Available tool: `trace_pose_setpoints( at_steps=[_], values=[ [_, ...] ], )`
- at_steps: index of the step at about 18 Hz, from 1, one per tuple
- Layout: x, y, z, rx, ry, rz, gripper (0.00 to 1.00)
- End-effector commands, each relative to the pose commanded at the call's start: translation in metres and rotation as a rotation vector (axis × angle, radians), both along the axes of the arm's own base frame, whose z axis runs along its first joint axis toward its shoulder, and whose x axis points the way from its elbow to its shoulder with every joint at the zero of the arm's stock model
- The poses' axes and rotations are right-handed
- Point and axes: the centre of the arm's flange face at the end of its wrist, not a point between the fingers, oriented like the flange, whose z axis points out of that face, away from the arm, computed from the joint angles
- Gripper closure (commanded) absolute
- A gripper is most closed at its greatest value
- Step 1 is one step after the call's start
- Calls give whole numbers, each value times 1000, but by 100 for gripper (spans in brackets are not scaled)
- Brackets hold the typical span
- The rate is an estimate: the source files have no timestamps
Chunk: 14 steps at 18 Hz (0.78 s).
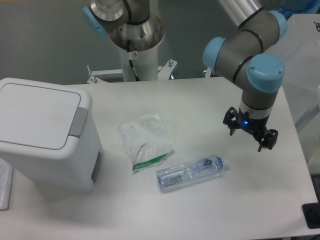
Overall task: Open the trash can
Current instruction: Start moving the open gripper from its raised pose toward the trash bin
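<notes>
The trash can [42, 132] stands at the left edge of the white counter [210, 105], its flat lid down and the grey push tab [78, 121] on the side facing the middle. A crumpled clear bag [145, 140] with a green-printed strip lies just right of it; the print is too small to read. A clear plastic bottle [191, 173] lies on its side nearby, label illegible. The claw [250, 131] hangs above the counter at right, holding nothing; it is open.
</notes>
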Motion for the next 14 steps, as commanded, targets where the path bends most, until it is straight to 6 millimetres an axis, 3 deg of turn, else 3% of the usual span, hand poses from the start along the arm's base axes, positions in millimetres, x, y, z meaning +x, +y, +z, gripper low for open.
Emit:
trace_pose_setpoints(
  at_steps=[5,10,14],
  values=[
    [-1,-1,0,10,-6,0,0],
    [8,2,-15,92,-73,60,0],
    [16,12,4,202,-111,204,0]
  ],
)
